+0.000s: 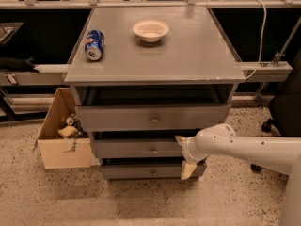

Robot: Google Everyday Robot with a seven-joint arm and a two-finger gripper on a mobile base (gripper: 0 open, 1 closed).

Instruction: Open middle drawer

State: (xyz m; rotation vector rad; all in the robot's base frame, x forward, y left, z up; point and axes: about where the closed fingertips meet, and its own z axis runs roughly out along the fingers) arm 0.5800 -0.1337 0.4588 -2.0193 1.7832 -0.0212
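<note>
The grey cabinet (155,60) has three drawers stacked down its front. The middle drawer (131,149) has a flat grey front with a small round knob (154,150) at its centre, and none of its interior shows. My gripper (184,154), on a white arm coming in from the right, is in front of the right part of that drawer, just right of the knob. Its cream fingers (188,170) are spread apart, one above and one below, with nothing between them.
The top drawer (153,118) and bottom drawer (150,172) each have a knob. A blue can (94,45) and a white bowl (150,30) sit on the cabinet top. An open cardboard box (63,145) stands on the floor at the left, and a black chair (284,112) at the right.
</note>
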